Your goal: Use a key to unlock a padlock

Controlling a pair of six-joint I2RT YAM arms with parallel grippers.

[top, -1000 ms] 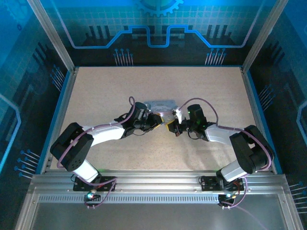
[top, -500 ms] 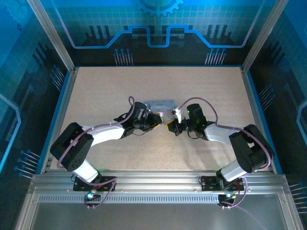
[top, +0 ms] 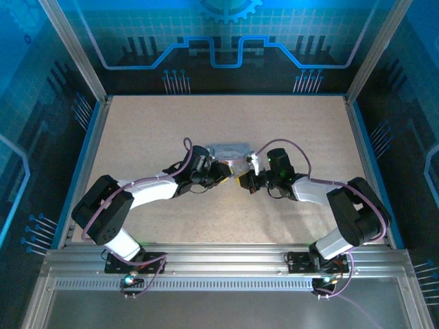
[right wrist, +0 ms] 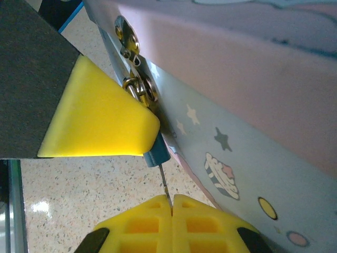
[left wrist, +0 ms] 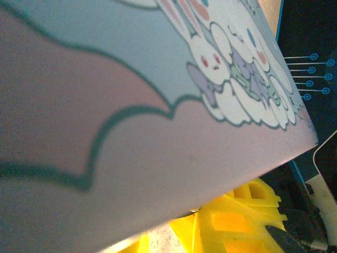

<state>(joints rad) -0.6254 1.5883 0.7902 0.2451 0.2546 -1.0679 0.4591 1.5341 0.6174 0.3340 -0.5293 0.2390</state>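
Observation:
The small dark-blue padlock [right wrist: 157, 154] hangs by its metal shackle [right wrist: 138, 88] from the clasp on the pale cartoon-printed tin [right wrist: 237, 105]. Most of the padlock's body is hidden under a yellow finger [right wrist: 100, 121] of my left gripper [top: 226, 171], which holds it. The thin key [right wrist: 165, 184] runs from the padlock's lower end down into my right gripper [right wrist: 171, 203], whose yellow fingers are shut on it. From above, both grippers meet at the tin's [top: 230, 149] near side, with the right gripper [top: 245, 179] just right of the left. The tin's lid [left wrist: 131, 105] sits close against the left wrist camera.
The tin stands mid-table on a speckled beige tabletop [top: 206, 219]. Aluminium posts and blue printed walls [top: 219, 48] enclose the table on three sides. A metal rail [top: 219, 264] carrying the arm bases runs along the near edge.

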